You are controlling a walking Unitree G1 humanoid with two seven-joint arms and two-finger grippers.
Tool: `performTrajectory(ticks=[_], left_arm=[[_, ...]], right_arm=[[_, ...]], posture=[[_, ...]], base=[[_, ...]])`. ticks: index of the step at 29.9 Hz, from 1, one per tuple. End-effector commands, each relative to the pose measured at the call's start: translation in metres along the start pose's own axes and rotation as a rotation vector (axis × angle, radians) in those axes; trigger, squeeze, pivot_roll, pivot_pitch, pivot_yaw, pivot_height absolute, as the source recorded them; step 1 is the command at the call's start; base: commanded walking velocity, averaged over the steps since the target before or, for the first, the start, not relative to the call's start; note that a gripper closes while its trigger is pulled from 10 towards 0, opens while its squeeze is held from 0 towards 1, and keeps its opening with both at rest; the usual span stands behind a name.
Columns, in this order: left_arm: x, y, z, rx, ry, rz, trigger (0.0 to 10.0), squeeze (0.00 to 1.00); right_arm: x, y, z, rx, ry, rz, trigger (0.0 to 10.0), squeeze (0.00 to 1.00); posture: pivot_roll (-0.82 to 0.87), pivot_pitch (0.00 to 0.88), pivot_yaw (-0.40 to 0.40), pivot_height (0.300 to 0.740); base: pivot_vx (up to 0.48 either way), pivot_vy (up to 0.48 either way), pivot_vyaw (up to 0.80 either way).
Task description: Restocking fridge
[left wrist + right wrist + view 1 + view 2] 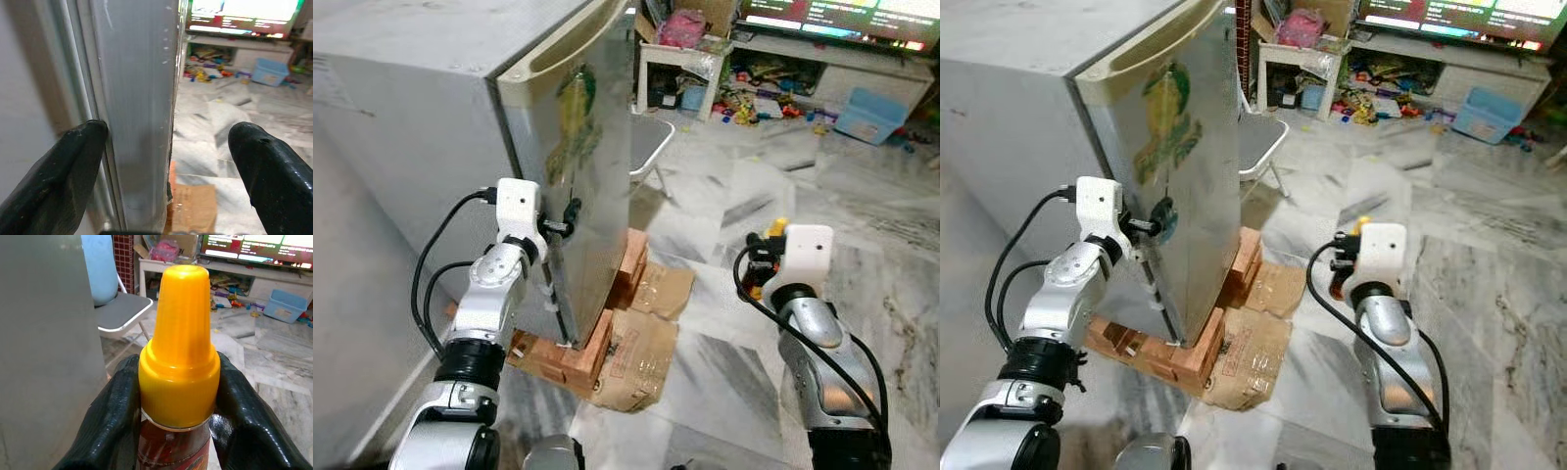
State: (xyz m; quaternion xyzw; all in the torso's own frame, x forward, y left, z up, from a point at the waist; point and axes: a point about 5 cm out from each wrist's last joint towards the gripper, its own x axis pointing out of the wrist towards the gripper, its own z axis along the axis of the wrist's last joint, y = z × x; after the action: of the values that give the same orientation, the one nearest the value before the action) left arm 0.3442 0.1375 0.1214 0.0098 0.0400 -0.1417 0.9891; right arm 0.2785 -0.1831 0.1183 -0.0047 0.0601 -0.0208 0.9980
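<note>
A: Right gripper [178,416]?

B: Clenched on the bottle with the tall yellow cone-shaped cap [179,342]. One black finger [110,421] presses each side just under the cap's flared collar, where the dark reddish body with its label starts. Bottle sits between the fingers, long axis across them, cap pointing up. In the head views the cap points up.

A: Left gripper [166,161]?

B: Spread wide, gripping nothing. The free vertical edge of the grey metal fridge door [134,122] stands between its fingers; one finger [63,176] lies just beside the door seam, the other is well apart on the open-room side.

A: Beyond them?

B: Fridge cabinet [401,108] rests on red bricks [570,358] and flattened brown cardboard [641,357]. Farther off, a grey-seated chair [120,311], then a low white shelf with scattered toys [754,93] and a pale blue plastic bin [871,113].
</note>
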Motion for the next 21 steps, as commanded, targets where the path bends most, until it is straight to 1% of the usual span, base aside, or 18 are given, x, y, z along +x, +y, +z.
performTrajectory(ticks=[1,4,5,7,8,9,10,11,12,13,14,15,16,17,18,19,21], left_arm=[[0.007,-0.007,0.023,0.017,-0.09,-0.054,10.0,0.0],[0.009,-0.02,0.024,-0.011,-0.097,-0.157,10.0,0.0],[0.009,-0.032,0.025,-0.03,-0.092,-0.244,10.0,0.0],[0.005,-0.054,0.029,-0.056,-0.093,-0.378,10.0,0.0],[0.001,-0.07,0.033,-0.058,-0.099,-0.468,10.0,0.0],[-0.006,-0.095,0.037,-0.044,-0.109,-0.6,10.0,0.0],[-0.006,-0.095,0.037,-0.044,-0.109,-0.6,10.0,0.0],[-0.011,-0.11,0.038,-0.034,-0.114,-0.67,10.0,0.0],[-0.013,-0.116,0.038,-0.031,-0.116,-0.699,10.0,0.0],[-0.018,-0.131,0.039,-0.047,-0.122,-0.755,10.0,0.0],[-0.019,-0.135,0.039,-0.059,-0.121,-0.767,10.0,0.0],[-0.02,-0.137,0.036,-0.054,-0.116,-0.766,10.0,0.0],[-0.02,-0.138,0.034,-0.048,-0.111,-0.764,10.0,0.0],[-0.019,-0.136,0.03,-0.032,-0.104,-0.739,10.0,0.0],[-0.018,-0.131,0.026,-0.02,-0.09,-0.694,10.0,0.0],[-0.018,-0.128,0.024,-0.02,-0.086,-0.675,10.0,0.0],[-0.016,-0.111,0.019,-0.009,-0.082,-0.581,10.0,0.0]], right_arm=[[0.0,0.003,0.014,0.012,-0.049,0.017,10.0,0.0],[-0.002,0.003,0.014,0.015,-0.039,0.03,10.0,0.0],[-0.003,0.002,0.014,-0.006,-0.035,0.019,10.0,0.0],[-0.006,-0.004,0.012,-0.036,-0.03,-0.017,10.0,0.0],[-0.009,-0.009,0.01,-0.05,-0.023,-0.045,10.0,0.0],[-0.013,-0.015,0.007,-0.053,-0.01,-0.083,10.0,0.0],[-0.013,-0.015,0.007,-0.053,-0.01,-0.083,10.0,0.0],[-0.015,-0.018,0.005,-0.049,0.0,-0.097,10.0,0.0],[-0.016,-0.019,0.004,-0.048,0.005,-0.101,10.0,0.0],[-0.019,-0.021,0.003,-0.048,0.009,-0.117,10.0,0.0],[-0.019,-0.021,0.003,-0.049,0.009,-0.12,10.0,0.0],[-0.019,-0.021,0.004,-0.051,0.005,-0.125,10.0,0.0],[-0.019,-0.021,0.004,-0.053,0.002,-0.127,10.0,0.0],[-0.019,-0.021,0.006,-0.051,-0.004,-0.134,10.0,0.0],[-0.019,-0.02,0.008,-0.055,-0.012,-0.143,10.0,0.0],[-0.019,-0.02,0.009,-0.058,-0.015,-0.146,10.0,0.0],[-0.019,-0.023,0.01,-0.068,-0.016,-0.165,10.0,0.0]], posture=[[0.0,0.008,-0.024,0.74],[0.01,0.008,-0.031,0.74],[0.01,0.008,-0.033,0.74],[0.01,0.007,-0.039,0.74],[0.01,0.007,-0.04,0.74],[0.01,0.006,-0.04,0.74],[0.01,0.006,-0.04,0.74],[0.01,0.006,-0.038,0.74],[0.0,0.005,-0.037,0.74],[0.0,0.005,-0.032,0.74],[0.0,0.004,-0.031,0.74],[0.0,0.003,-0.027,0.74],[0.0,0.003,-0.027,0.74],[0.0,0.003,-0.026,0.74],[0.0,0.001,-0.024,0.74],[0.0,0.001,-0.024,0.74],[0.0,0.0,-0.025,0.74]], base=[[0.0,0.0,0.0],[0.0,0.0,0.0],[0.0,0.0,0.0],[0.0,0.0,0.0],[0.0,0.0,0.0],[0.0,0.0,0.0],[0.0,0.0,0.0],[0.0,0.0,0.0],[0.0,0.0,0.0],[0.0,0.0,0.0],[0.0,0.0,0.0],[0.0,0.0,0.0],[0.0,0.0,0.0],[0.0,0.0,0.0],[0.0,0.0,0.0],[0.0,0.0,0.0],[0.0,0.0,0.0]])
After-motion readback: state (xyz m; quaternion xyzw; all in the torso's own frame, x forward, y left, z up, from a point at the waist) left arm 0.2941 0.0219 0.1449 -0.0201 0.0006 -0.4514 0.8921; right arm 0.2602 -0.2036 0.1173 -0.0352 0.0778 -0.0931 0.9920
